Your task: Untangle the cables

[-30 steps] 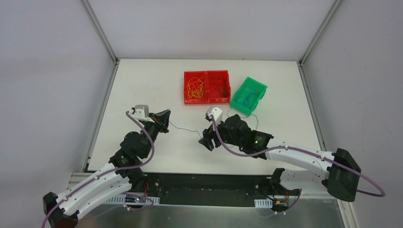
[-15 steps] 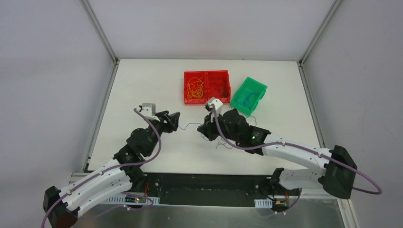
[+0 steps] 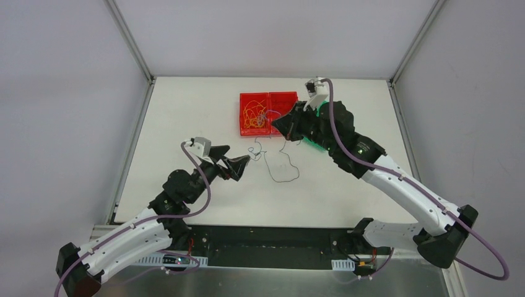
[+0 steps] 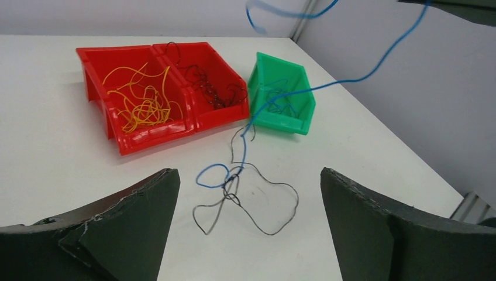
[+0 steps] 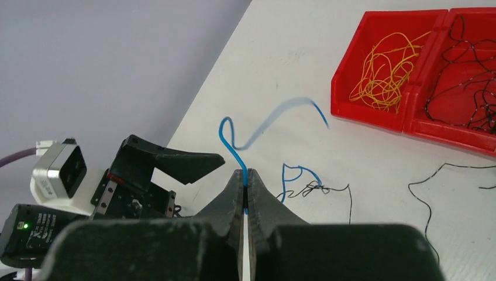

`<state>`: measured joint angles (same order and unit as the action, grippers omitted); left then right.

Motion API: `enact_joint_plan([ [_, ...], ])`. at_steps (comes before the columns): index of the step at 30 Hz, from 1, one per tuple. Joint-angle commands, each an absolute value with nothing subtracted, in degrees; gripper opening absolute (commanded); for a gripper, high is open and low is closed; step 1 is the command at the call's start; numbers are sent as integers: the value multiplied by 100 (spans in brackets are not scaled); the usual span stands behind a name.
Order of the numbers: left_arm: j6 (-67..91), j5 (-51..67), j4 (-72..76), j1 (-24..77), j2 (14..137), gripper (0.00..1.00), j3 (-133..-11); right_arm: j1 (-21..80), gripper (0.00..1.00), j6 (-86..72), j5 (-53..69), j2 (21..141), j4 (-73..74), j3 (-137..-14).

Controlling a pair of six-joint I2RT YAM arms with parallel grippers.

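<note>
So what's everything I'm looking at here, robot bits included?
red bins: two, red, side by side, far side of the table.
green bin: one, green, right of the red bins.
yellow-orange wires: a bunch, in the left red bin.
dark wires: a bunch, black, in the right red bin.
blue wires: a few, in the green bin.
held blue wire: one, from the right fingers down to a knot on the table.
loose dark wire: one, black, looped on the table, caught in that knot.
table: one, white.
purple cables: along both arms.
left arm, right arm: white and black, near edge.
left fingers: open, empty.
right fingers: shut on the held blue wire.
</note>
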<state>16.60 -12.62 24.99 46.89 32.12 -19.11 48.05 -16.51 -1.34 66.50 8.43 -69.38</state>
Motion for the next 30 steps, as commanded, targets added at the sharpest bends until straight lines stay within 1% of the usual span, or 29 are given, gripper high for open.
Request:
enact_joint_plan([
  [1, 1402, -552, 3231, 4718, 3142, 93, -1764, 4676, 0, -2127, -177, 6769, 1100, -7288],
  [6, 1338, -640, 3254, 4714, 3364, 89, -1843, 4649, 0, -2416, 252, 6859, 960, -7426],
  [9, 1182, -386, 3357, 4717, 3527, 88, -1857, 4649, 0, -2638, 436, 6904, 929, -7492],
  [14, 919, 149, 3445, 4716, 3813, 84, -1935, 4643, 0, -3114, 1000, 7020, 925, -7679],
  [19, 811, 199, 3635, 4713, 3980, 82, -1921, 4688, 0, -3653, 1522, 6976, 664, -7596],
  [21, 801, 294, 3649, 4717, 4100, 79, -1977, 4709, 0, -3784, 1607, 6930, 623, -7600],
  [25, 786, 379, 3564, 4720, 4275, 66, -2112, 4759, 0, -3871, 1641, 6827, 614, -7581],
  [28, 835, 543, 3506, 4715, 4399, 38, -2204, 4793, 0, -3809, 1633, 6787, 633, -7548],
  [29, 835, 599, 3480, 4716, 4461, 32, -2260, 4796, 0, -3802, 1608, 6774, 631, -7531],
  [30, 850, 624, 3461, 4718, 4514, 29, -2297, 4797, 0, -3791, 1580, 6762, 633, -7510],
])
